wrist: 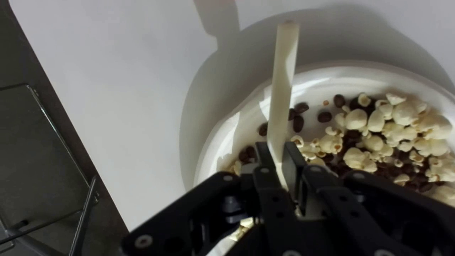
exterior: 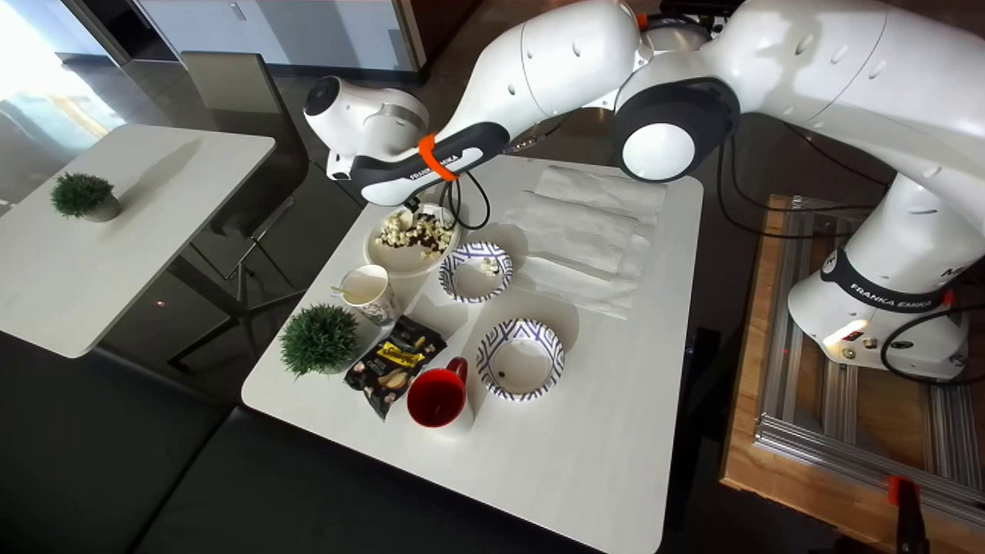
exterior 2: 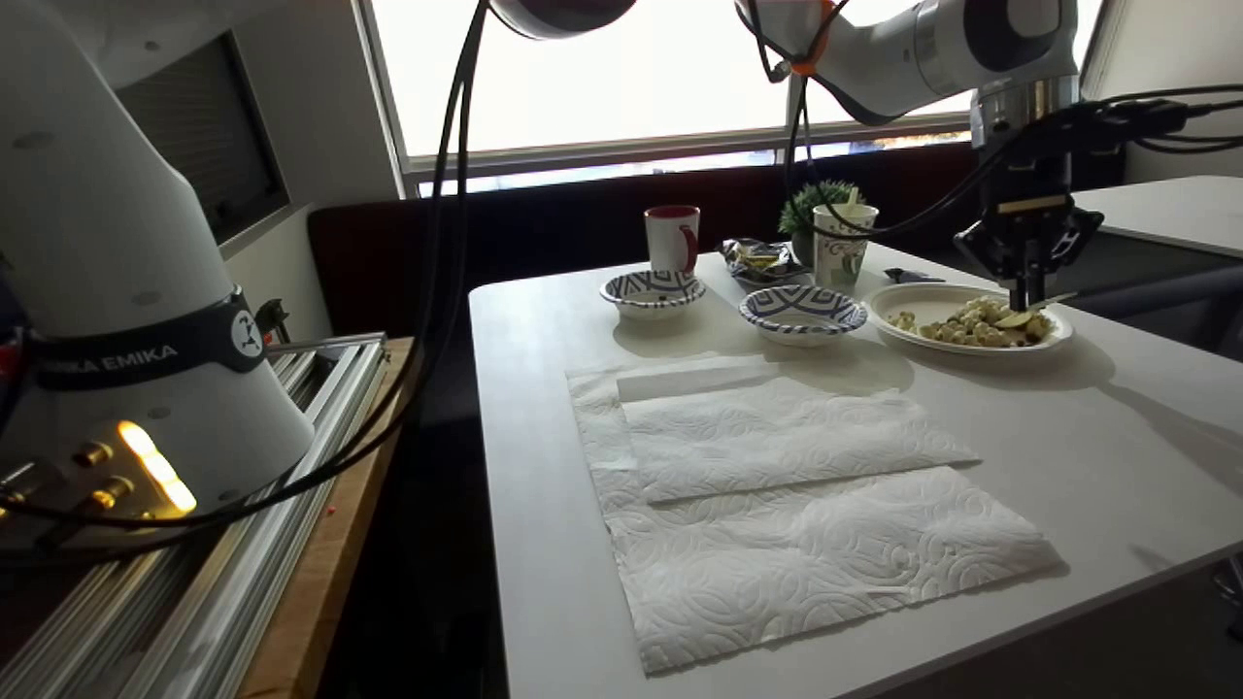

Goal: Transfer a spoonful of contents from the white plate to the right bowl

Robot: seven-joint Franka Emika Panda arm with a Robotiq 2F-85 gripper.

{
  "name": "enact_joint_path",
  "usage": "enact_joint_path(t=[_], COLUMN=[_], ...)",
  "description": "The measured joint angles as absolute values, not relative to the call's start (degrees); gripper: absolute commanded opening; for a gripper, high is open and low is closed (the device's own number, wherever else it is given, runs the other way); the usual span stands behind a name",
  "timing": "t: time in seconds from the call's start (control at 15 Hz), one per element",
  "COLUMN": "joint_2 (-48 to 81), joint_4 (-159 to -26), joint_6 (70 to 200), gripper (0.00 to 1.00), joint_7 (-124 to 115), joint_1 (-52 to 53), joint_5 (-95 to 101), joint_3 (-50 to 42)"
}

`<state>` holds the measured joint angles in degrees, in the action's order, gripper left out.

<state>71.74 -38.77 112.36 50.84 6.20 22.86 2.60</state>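
Note:
A pale spoon (wrist: 282, 89) stands in my gripper (wrist: 276, 147), its handle pinched between the two fingers; its scoop end is hidden in the wrist view. I am low over the white plate (exterior 2: 927, 296), fingertips close above the contents, cream popcorn (wrist: 359, 119) mixed with dark brown beans (wrist: 298, 123). In an exterior view the heap (exterior: 419, 235) fills the plate's far side, leaving the near part bare. Two bowls with patterned rims stand by: one beside the plate (exterior: 475, 288) holds some popcorn, the other (exterior: 520, 365) a dark bit. Which is the right bowl, I cannot tell.
A paper cup (exterior: 377, 300) with a pale stick stands near the plate. Beyond it are a potted plant (exterior: 319, 338), a black snack bag (exterior: 396, 362) and a red-lined mug (exterior: 439, 400). Paper towels (exterior 2: 796, 485) lie on the table.

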Motion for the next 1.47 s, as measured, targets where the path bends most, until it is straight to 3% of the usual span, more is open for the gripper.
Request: enact_joint_path(t=[1.47], joint_2=[73.1], joint_4=[-38.8], joint_6=[118.6], gripper=[0.03], joint_7=[66.1], joint_1=[0.7], joint_5=[20.5], joint_3=[10.8])
